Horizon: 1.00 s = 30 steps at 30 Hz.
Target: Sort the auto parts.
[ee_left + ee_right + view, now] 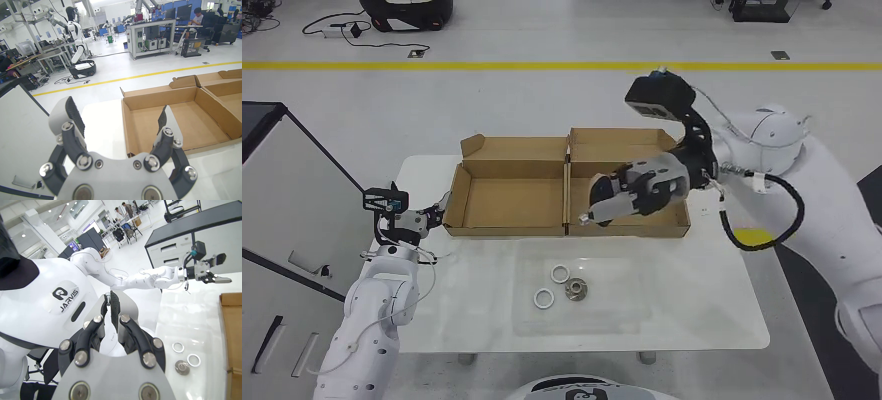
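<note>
Pinching a small bolt (108, 297) between its fingertips, the right gripper (590, 216) hangs over the right box (578, 195). The left gripper (119, 113), jaws wide apart and empty, sits at the left box's (507, 205) outer side. Two white rings (559, 272) and a metal hub (574, 290) lie close together on the table (692, 300), in front of the boxes.

White table (712, 310); yellow floor line (542, 66) beyond it
</note>
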Available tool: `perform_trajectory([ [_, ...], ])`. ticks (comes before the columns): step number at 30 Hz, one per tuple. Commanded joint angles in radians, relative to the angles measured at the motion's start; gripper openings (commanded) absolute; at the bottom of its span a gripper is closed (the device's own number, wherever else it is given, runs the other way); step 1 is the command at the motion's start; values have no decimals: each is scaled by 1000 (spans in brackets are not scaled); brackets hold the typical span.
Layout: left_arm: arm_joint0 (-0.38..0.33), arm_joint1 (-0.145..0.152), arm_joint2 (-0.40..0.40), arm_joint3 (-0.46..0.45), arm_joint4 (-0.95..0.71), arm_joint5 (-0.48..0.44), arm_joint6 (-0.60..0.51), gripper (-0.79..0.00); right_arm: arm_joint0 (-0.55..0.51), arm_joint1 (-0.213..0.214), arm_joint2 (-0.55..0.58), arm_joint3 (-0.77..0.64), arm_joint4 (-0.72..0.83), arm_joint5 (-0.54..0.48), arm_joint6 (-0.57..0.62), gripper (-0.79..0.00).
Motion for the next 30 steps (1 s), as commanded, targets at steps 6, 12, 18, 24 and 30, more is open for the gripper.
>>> perform_trajectory([
  [6,0,0,0,0,0,0,0,0,-54,-21,91,-65,152,2,2,-785],
  [12,0,0,0,0,0,0,0,0,-114,-64,199,-119,285,58,59,-785],
  [18,0,0,0,0,0,0,0,0,-179,-133,312,-137,369,138,139,-785],
  [24,0,0,0,0,0,0,0,0,-219,-214,392,-130,379,219,219,-785],
  [30,0,0,0,0,0,0,0,0,-219,-214,392,-130,379,219,219,-785],
])
